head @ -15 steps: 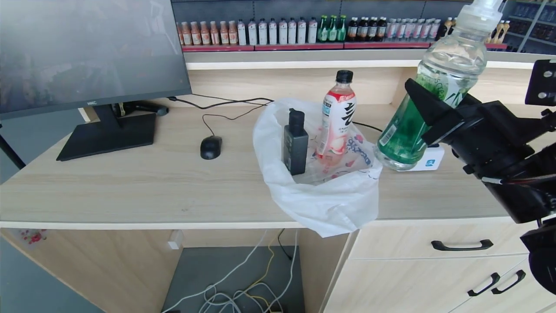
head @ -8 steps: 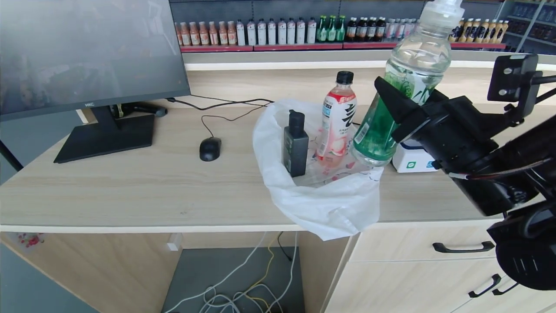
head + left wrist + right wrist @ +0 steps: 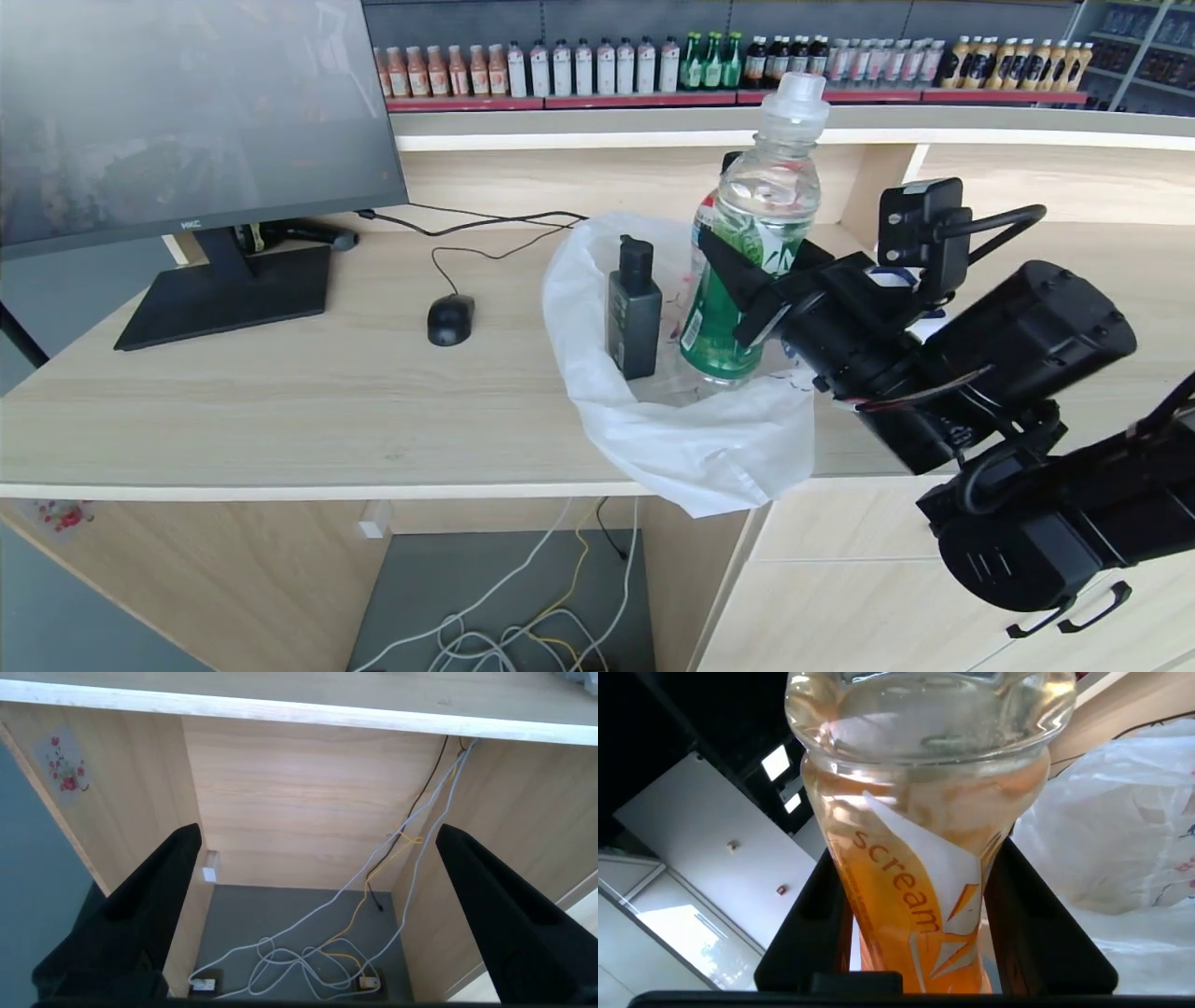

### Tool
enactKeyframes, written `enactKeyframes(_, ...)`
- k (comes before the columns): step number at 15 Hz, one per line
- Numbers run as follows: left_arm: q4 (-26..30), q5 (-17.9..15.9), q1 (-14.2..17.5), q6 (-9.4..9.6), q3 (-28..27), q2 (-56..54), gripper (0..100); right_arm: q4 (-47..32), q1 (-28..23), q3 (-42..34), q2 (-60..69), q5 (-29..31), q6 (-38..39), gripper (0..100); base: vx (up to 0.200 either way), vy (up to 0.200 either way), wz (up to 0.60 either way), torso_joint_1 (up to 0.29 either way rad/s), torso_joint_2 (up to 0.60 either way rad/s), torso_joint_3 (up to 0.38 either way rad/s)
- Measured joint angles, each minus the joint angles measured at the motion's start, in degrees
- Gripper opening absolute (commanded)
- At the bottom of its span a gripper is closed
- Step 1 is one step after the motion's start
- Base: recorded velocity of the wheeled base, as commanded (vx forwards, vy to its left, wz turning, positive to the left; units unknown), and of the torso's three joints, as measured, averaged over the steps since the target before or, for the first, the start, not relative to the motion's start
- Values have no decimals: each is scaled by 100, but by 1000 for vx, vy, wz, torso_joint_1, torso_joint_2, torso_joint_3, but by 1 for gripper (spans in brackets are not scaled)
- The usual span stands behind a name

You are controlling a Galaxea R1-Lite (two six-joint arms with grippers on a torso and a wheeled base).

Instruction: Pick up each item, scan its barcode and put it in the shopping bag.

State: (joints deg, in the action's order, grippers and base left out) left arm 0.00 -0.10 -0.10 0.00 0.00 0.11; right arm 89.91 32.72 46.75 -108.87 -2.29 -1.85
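1. Two items, the dark pump bottle [image 3: 635,317] and the pink bottle, are standing inside the shopping bag [image 3: 691,439]; anything behind the green bottle [image 3: 761,201] is hiding from view.
2. Green bottle is hanging upright over the bag's mouth, base dipping inside; releasing it is probably what's left.
3. Right gripper [image 3: 747,280] is pinching the green bottle's lower body from both sides.
4. Left gripper [image 3: 318,910] is hanging below the counter [image 3: 280,401], fingers spread wide, holding nothing.

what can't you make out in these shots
Pink bottle: head view, mostly hidden behind the green bottle held by the right end effector.
Green bottle's cap and base: right wrist view, cut off by the edges.
Whether it touches the shopping bag floor: head view, bag folds obscure contact.
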Motion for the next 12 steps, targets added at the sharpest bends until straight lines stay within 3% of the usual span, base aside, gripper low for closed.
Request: enactKeyframes(12, 0, 2, 0, 0, 0, 0, 100, 41, 16, -227, -446, -85, -49, 0, 0, 0, 0, 0, 0, 0)
